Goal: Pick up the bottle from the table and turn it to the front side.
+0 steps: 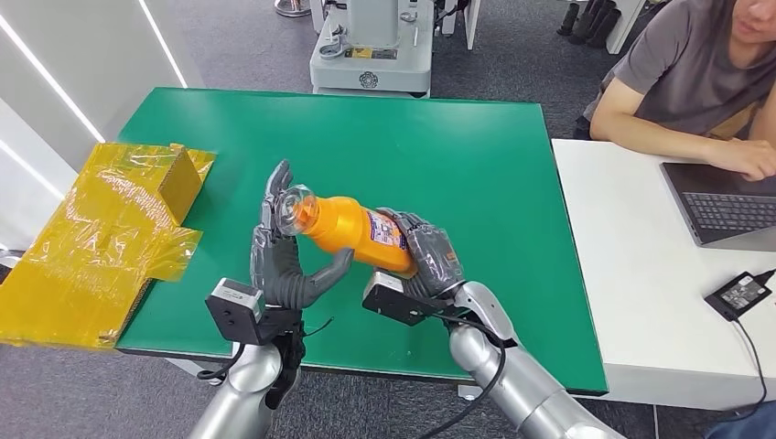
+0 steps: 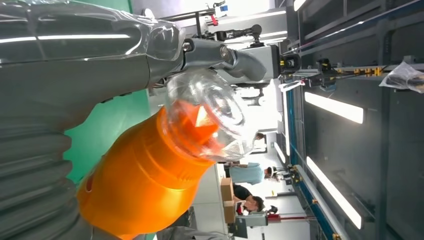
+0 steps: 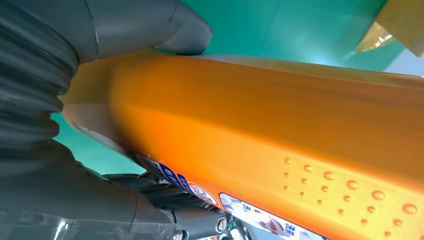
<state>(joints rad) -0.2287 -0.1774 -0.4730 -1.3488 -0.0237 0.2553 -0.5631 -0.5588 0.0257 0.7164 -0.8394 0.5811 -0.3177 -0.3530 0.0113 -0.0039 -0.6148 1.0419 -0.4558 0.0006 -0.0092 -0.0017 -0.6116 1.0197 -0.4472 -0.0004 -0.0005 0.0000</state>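
Observation:
An orange bottle (image 1: 352, 229) with a clear cap and a printed label lies tilted in the air above the green table (image 1: 412, 137). My right hand (image 1: 425, 256) grips its base end, fingers wrapped over the label. At the cap end, my left hand (image 1: 288, 251) holds the neck, with its fingers upright against the cap and its thumb under the shoulder. In the left wrist view the bottle (image 2: 145, 175) points its clear cap (image 2: 210, 115) outward past a dark finger (image 2: 240, 60). The right wrist view shows the bottle's orange side (image 3: 275, 120) close up, with my right hand (image 3: 75, 165) around it.
A flattened box in yellow film (image 1: 110, 229) lies at the table's left edge. To the right, a white table (image 1: 631, 274) carries a laptop (image 1: 732, 206) and a black adapter (image 1: 741, 293), where a person (image 1: 686, 82) sits. A grey machine (image 1: 371, 46) stands beyond the far edge.

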